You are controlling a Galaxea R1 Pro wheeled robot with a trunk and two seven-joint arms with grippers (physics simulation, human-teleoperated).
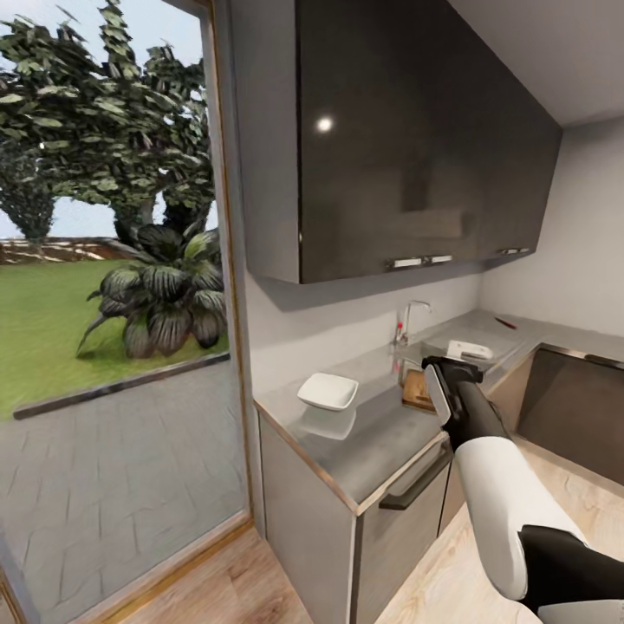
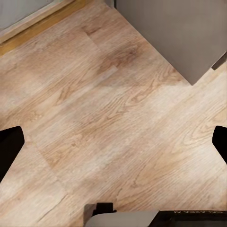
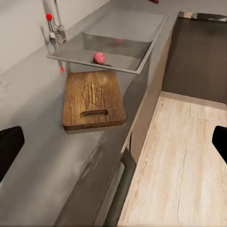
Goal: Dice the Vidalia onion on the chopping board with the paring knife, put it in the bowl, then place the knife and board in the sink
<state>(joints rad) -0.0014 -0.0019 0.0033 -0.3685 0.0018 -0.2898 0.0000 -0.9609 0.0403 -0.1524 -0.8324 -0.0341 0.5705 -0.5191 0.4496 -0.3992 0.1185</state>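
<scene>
Bench (image 1: 381, 433): long grey worktop over dark cabinets, smooth and slightly reflective; anything set on it is likely to slide.

Sink (image 3: 124, 56): steel basin let into the bench beyond the board, chrome tap (image 3: 56, 26) with a red knob at its back edge. Fixed; hard walls will crowd a reach from above.

Chopping board (image 3: 92, 99): dark brown wood, flat on the bench, one short end just beside the sink rim, slot hole at the nearer end. Judged stiff and moderately heavy; best taken across an overhanging edge or by the slotted end.

Bowl (image 1: 328, 392): white, square, glossy, on the bench well apart from the board. Probably slippery and breakable; no need to lift it.

Vidalia onion (image 3: 99, 57): small pinkish ball on the sink floor near the front wall. Judged light, firm, prone to rolling; grip across its widest part, from above.

Right pincer (image 3: 113, 142): fingers spread wide, empty, above the bench short of the board.

Left pincer (image 2: 113, 139): released, empty, over the wooden floor (image 2: 109, 127).
</scene>
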